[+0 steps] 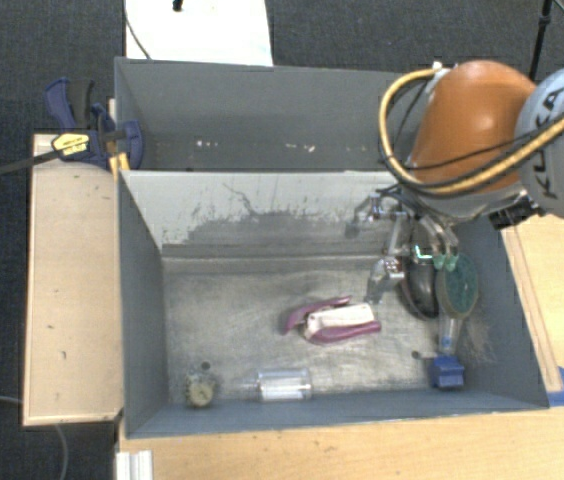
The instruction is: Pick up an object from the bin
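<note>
**Hand low in the bin's right half, with nothing visible in its grip**

Hand (386, 256) sat low in the right half of the grey bin (212, 218), beneath the arm's orange cover (467, 118) and its looped cables (394, 153). Whether it stood apart or together could not be told from this angle, and nothing could be seen clamped in it.

The nearest thing on the floor was a purple-and-white packet (332, 321). It lay flat near the middle of the bin, just below and to the left of the hand in the view. On the hand's other side, close to the right wall, lay a green-headed brush (456, 286) with a blue end. A dark oval shape (422, 288) sat just beside it, and it could not be made out whether that belonged to the arm or to the bin. Along the front wall, well apart from the hand, were a clear plastic piece (283, 384) and a small round tan thing (200, 391).

The pick looked not yet made. If the packet was the target, the main risk was a poor bite. It lay flat and looked slack, and the hand stood off its right end, so a closing grip might catch only an edge or push it along the floor. The brush was near enough to be snagged or dragged along. The right wall also left little room to shift that way without scraping it.
</note>
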